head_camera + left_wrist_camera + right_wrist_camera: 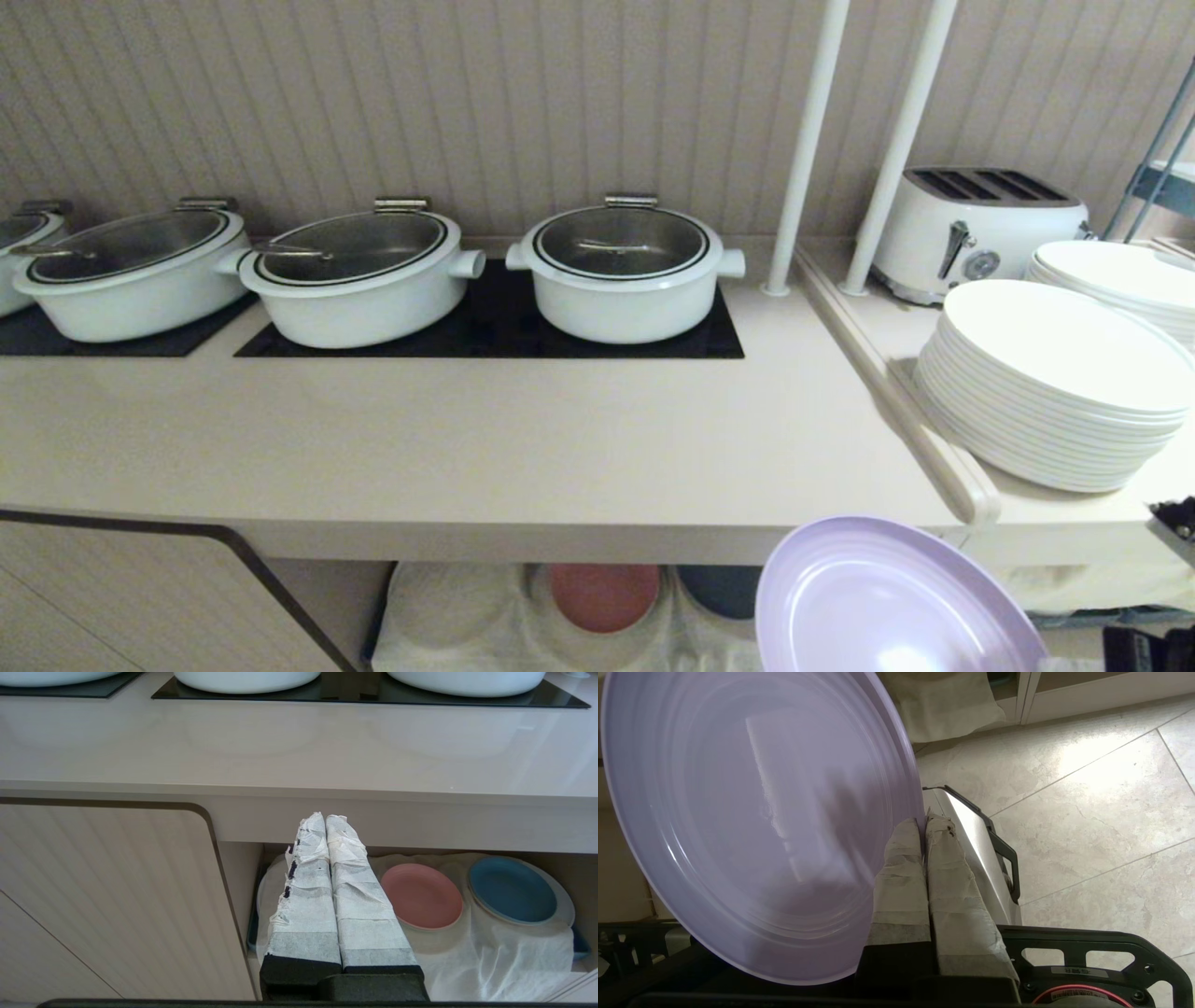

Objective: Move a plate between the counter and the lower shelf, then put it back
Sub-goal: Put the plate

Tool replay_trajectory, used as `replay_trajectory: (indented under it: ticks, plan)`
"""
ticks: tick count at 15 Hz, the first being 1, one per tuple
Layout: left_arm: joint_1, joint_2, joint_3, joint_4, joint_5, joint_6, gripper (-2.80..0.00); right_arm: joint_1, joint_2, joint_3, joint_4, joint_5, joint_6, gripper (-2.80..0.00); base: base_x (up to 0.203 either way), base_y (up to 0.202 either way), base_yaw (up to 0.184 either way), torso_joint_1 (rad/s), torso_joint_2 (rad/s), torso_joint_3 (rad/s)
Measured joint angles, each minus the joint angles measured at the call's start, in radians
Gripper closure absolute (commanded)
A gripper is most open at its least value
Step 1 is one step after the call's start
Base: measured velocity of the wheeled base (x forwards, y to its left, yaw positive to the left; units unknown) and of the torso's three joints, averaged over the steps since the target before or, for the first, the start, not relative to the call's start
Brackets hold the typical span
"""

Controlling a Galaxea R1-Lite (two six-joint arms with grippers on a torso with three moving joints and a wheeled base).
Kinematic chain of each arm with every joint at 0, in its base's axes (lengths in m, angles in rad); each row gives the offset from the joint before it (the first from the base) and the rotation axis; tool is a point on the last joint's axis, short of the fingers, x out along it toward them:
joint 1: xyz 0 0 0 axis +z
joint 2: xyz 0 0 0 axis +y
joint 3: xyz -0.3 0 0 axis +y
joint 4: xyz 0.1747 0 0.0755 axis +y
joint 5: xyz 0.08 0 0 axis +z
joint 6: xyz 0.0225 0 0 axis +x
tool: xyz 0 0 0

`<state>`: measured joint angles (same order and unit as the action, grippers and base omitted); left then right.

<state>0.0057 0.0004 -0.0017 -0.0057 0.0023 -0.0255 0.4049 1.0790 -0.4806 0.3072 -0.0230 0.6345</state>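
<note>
The round, shallow lilac plastic plate (pixel 892 602) hangs in the air in front of the counter's edge, tilted, below the worktop level and to the right of the open shelf. The right gripper (pixel 923 823) pinches its rim between cloth-wrapped fingers (pixel 901 877) pressed tightly together. Beyond it lies the long beige counter (pixel 523 439) with white lidded pots (pixel 624 271) on black cooktop glass. Underneath, the cloth-lined lower shelf (pixel 495 952) holds a pink plate (pixel 422 896) and a blue plate (pixel 511 889). The left gripper (pixel 325 817), fingers together and empty, sits parked facing that shelf. Whichever surface comes next, the plate probably wants levelling first, since a rim-only pinch could let it swing, and the thick counter edge needs clearing
</note>
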Motion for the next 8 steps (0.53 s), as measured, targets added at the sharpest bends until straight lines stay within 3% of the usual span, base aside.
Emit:
replay_trajectory:
  ticks: [8]
  plan:
    - [0.000, 0.000, 0.000, 0.000, 0.000, 0.000, 0.00, -0.004, 0.052, -0.063, -0.004, 0.051, 0.006, 0.00, 0.000, 0.000, 0.000, 0.000, 0.00, 0.000]
